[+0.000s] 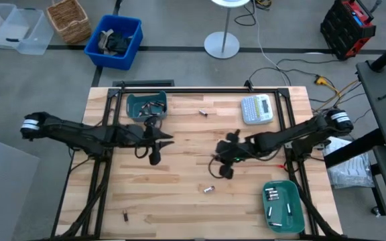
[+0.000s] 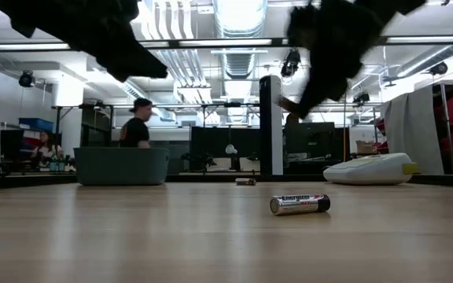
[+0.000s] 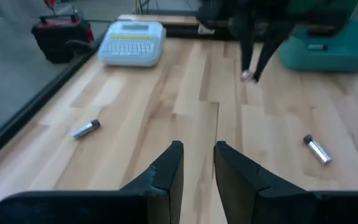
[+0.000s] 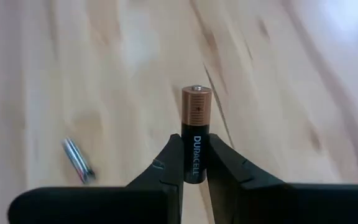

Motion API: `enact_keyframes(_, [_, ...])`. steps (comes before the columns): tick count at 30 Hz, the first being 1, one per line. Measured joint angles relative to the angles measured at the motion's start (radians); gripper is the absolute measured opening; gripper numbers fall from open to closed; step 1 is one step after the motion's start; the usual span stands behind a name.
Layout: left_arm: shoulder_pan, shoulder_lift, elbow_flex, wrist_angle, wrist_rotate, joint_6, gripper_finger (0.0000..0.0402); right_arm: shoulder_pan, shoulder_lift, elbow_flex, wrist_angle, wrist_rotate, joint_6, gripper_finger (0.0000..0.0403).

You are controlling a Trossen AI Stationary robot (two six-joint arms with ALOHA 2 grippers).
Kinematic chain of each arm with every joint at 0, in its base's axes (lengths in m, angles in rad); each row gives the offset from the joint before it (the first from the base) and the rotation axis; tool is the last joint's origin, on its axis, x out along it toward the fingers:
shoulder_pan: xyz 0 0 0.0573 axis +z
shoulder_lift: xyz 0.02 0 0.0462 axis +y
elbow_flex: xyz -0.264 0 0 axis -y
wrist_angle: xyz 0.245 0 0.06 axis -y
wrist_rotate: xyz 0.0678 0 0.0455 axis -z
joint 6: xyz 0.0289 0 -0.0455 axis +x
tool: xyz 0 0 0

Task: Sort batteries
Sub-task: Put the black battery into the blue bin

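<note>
Wooden table [image 1: 179, 167], two dark arms reaching over its middle. Two green bins — one [image 1: 146, 106] at the far left edge, one [image 1: 283, 204] at the near right corner with several silvery batteries [image 1: 271, 195] inside. Grey-white label maker [image 1: 257, 110] at the far right. Left gripper [image 3: 197, 155] hovering left of centre, fingers slightly parted, holding nothing. Right gripper [image 4: 194, 155] right of centre, pinching a copper-topped black battery [image 4: 196, 127]. Loose silvery battery [image 2: 300, 204] lying on the wood near the front.
</note>
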Motion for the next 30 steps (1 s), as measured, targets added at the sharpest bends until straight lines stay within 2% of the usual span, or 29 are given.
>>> enact_keyframes(7, [0.000, 0.141, 0.021, 0.093, 0.006, -0.024, 0.0081, -0.005, 0.178, 0.239, 0.004, 0.024, -0.253, 0.0034])
enact_keyframes(13, [-0.002, 0.229, 0.059, 0.079, 0.228, -0.014, 0.0110, -0.039, 0.283, 0.373, -0.011, 0.028, -0.411, 0.0034])
enact_keyframes(18, [0.001, 0.292, 0.100, 0.081, 0.204, 0.021, 0.0129, -0.042, 0.331, 0.434, -0.012, 0.099, -0.481, 0.0034])
enact_keyframes(30, [0.000, 0.397, 0.190, 0.098, 0.189, 0.063, 0.0136, -0.044, 0.338, 0.452, 0.017, 0.101, -0.509, 0.0034])
